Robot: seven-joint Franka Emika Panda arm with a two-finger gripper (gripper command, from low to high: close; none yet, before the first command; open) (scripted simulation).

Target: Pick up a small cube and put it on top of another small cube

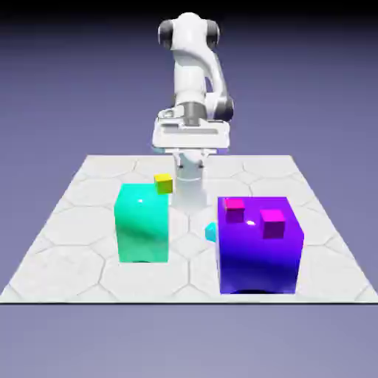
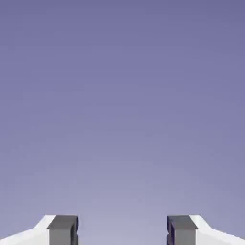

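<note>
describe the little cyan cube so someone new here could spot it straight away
Find the big purple block at the exterior view's right. Just beside its left edge, low down near the tiles, a small cyan cube peeks out. It's far smaller than the teal-green block, and the only tiny one that's blue.

Cyan cube (image 1: 211,232), small, partly hidden, right of centre; two small magenta cubes (image 1: 272,224), upright, farther right in the exterior view
</note>
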